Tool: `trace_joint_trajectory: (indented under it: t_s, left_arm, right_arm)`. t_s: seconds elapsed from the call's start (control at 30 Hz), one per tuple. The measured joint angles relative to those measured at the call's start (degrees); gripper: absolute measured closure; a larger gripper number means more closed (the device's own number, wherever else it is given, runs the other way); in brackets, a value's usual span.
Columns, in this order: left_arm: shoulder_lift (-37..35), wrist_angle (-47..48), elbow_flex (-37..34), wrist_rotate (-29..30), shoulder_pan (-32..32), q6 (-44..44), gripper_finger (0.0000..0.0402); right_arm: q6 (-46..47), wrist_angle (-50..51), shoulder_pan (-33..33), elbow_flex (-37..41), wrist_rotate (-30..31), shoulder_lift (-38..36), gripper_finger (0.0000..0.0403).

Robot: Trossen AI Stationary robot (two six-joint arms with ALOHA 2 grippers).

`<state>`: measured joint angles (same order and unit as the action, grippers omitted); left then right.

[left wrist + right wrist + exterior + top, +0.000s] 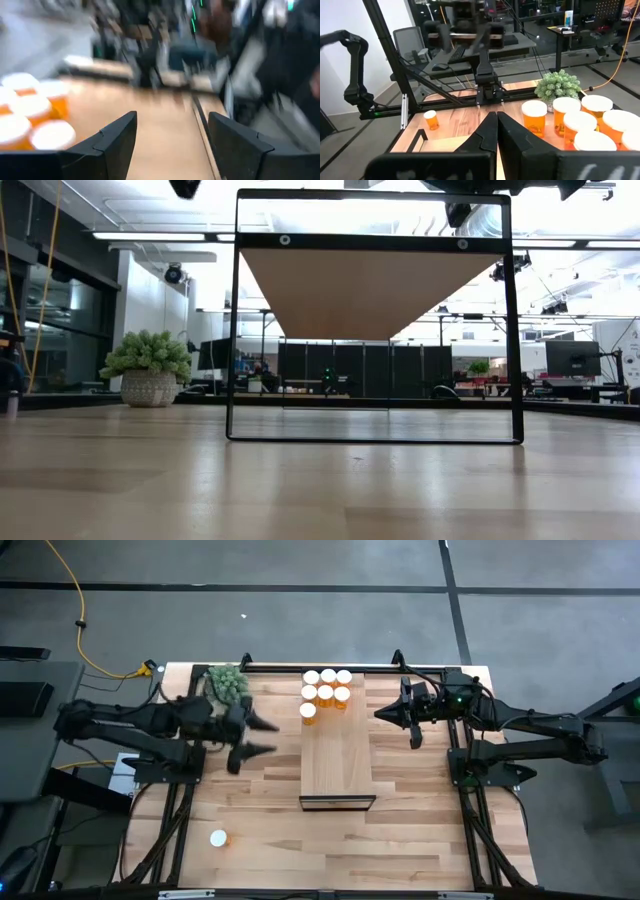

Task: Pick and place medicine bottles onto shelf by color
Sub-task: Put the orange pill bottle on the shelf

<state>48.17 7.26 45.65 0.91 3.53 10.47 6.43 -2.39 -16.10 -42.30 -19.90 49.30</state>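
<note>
Several orange medicine bottles (326,690) with white caps stand on their bases at the far end of the pale wooden shelf (337,755). They also show in the left wrist view (30,117) and the right wrist view (580,122). One more bottle (218,838) stands alone on the tabletop near the front left. My left gripper (272,738) hangs open left of the shelf, its fingers (117,140) empty. My right gripper (380,714) hangs shut right of the shelf, pointing at it, with nothing in it (496,120).
A green bushy plant (227,683) in a pot stands at the far left corner, just behind my left arm. The shelf's dark metal frame (375,435) rises from the table's middle. The striped tabletop (400,840) lies bare in front of the shelf.
</note>
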Motion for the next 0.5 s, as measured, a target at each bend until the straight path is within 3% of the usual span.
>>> trace_joint_trajectory:
  t_s: [0.2,0.5]
  left_arm:
    - [7.1,29.9,12.9,0.0,-12.8,0.6,0.0168]
    - [13.8,38.7,11.6,-4.7,-32.0,17.9,0.0168]
  right_arm:
    - [0.1,0.0,0.0,0.0,0.0,0.0,0.0403]
    - [0.1,0.0,0.0,0.0,0.0,0.3,0.0403]
